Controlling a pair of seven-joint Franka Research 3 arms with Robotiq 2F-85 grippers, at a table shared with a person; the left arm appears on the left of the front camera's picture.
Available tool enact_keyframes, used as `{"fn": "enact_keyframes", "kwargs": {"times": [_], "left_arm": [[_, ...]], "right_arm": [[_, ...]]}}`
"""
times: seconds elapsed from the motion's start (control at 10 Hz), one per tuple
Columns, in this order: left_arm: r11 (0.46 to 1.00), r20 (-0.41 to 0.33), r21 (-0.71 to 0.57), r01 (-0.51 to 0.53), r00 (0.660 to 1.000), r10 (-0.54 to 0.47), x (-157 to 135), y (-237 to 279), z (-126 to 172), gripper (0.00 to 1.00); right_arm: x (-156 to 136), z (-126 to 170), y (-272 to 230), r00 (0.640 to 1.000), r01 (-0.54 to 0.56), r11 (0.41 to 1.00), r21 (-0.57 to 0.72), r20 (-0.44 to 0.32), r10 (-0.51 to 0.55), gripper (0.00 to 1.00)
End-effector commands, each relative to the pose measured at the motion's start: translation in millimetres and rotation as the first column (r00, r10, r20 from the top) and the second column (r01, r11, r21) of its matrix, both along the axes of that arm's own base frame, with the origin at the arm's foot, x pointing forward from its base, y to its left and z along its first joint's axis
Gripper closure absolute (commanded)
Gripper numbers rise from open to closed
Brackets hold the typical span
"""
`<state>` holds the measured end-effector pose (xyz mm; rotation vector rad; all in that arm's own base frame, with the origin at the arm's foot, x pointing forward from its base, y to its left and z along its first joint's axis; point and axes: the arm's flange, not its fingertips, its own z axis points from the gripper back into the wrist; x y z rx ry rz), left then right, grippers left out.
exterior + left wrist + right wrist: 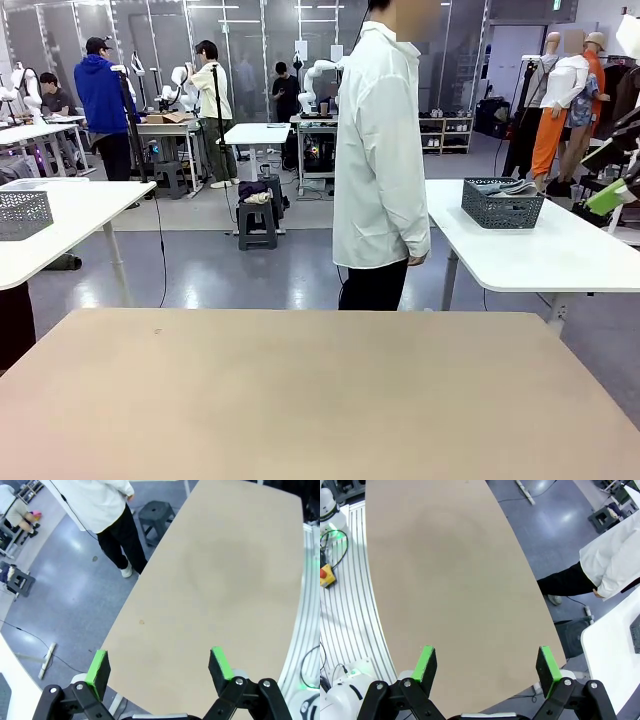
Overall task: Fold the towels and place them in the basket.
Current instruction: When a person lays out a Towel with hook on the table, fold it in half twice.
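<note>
Dark grey mesh basket (502,212) on white side table (560,252), towels (508,186) inside.

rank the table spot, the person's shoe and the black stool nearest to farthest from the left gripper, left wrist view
From the open left gripper, above the table's near end:
1. spot, on the table near its floor-side edge.
2. shoe, on the floor just past that edge.
3. stool, farther off on the floor, beside the table's far part.

Front view faces across table (300,400) toward person (380,150); both wrist views overlook same table.
</note>
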<state>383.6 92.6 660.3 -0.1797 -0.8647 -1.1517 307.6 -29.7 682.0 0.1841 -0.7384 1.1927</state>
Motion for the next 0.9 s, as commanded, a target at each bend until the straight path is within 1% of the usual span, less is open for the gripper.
{"fn": "enact_keyframes", "kwargs": {"times": [0.0,0.1,0.4,0.5,0.6,0.8], "left_arm": [[1.0,-0.001,0.005,-0.012,1.0,0.012,-4,-7,7,0.0],[1.0,0.0,0.0,0.0,1.0,0.0,0,0,0,0.0],[1.0,0.0,0.0,0.0,1.0,0.0,0,0,0,0.0],[1.0,-0.004,0.005,-0.026,1.0,0.026,-1,0,1,0.0],[1.0,-0.004,0.012,-0.01,1.0,0.01,3,2,5,0.0],[1.0,0.014,0.023,0.009,1.0,-0.009,3,14,23,0.0]], "right_arm": [[1,-1,-2,1.0,-0.002,1.0,-0.004,0.017,0.002,0.0],[0,0,0,1.0,0.0,1.0,0.0,0.0,0.0,0.0],[-1,1,-1,1.0,0.016,1.0,0.0,0.001,-0.016,0.0],[5,-6,-1,1.0,-0.016,1.0,-0.007,-0.02,0.016,0.0],[5,1,-6,0.999,-0.047,0.999,-0.018,-0.012,0.047,0.0],[2,19,-16,0.997,-0.077,0.997,-0.017,0.0,0.077,0.0]]}}
